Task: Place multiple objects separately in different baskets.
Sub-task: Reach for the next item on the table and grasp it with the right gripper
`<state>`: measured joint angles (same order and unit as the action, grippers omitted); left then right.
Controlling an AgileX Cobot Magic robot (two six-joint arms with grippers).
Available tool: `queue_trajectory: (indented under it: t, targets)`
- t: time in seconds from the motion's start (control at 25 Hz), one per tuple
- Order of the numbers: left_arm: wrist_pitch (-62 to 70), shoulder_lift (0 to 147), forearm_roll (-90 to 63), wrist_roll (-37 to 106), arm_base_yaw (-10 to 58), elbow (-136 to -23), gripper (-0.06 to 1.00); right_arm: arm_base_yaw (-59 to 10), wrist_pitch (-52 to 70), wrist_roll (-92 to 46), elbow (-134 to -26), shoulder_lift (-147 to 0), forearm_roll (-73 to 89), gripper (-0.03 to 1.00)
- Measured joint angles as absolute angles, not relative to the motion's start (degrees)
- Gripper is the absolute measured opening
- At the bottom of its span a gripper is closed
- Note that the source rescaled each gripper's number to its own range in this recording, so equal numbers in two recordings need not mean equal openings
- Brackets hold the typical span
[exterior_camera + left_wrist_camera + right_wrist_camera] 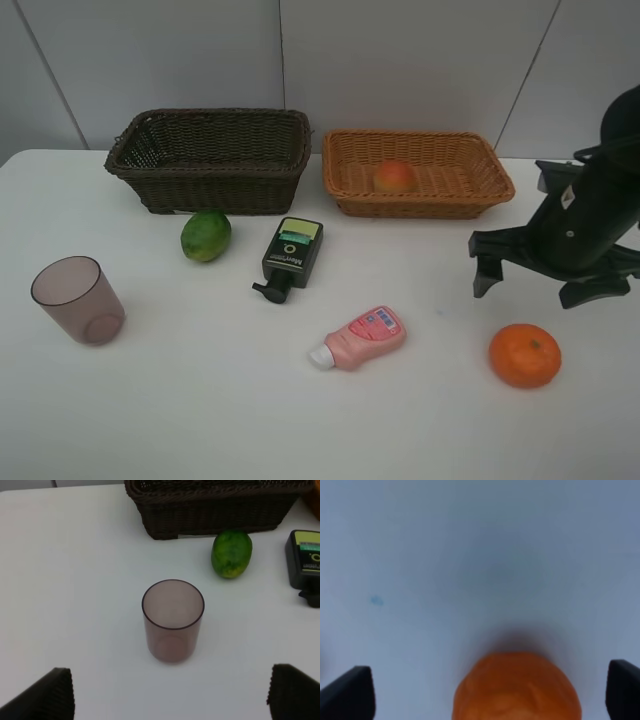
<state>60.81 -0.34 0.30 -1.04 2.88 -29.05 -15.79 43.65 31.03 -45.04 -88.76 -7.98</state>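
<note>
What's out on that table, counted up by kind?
Fruit: 3 - lime, peach, orange
Bottles: 2 - black bottle, pink bottle
Cups: 1 - cup
Baskets: 2 - dark basket, tan basket
Total: 8

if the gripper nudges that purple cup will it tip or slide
The cup stands upright and looks empty, so it is probably light and could tip if pushed near its rim. Low down, it would more likely slide on the smooth table. Its thin see-through wall looks rigid, maybe slick.

High camera is looking down over the table [200, 430]; left wrist is sharing its cup [173, 620], right wrist, closer, its orange [517, 687].
</note>
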Motion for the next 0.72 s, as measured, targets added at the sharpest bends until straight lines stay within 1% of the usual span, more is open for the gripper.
queue_trajectory:
  t: [0.4,0.56,0.72]
  targets:
    - [60.81,-0.34,0.30,-1.04,2.88,-29.05,1.00,-11.59,44.28,37.60,-44.25,-88.71,-10.52,1.00]
    - [60.81,-0.34,0.30,-1.04,2.88,-29.05,1.00,-9.40,41.53,37.81,-41.03,-88.71,-10.14,1.00]
    - [60.81,-0.34,0.30,-1.04,2.88,-29.05,1.00,-8.62,38.74,37.94,-38.66,-88.84,-8.87,1.00]
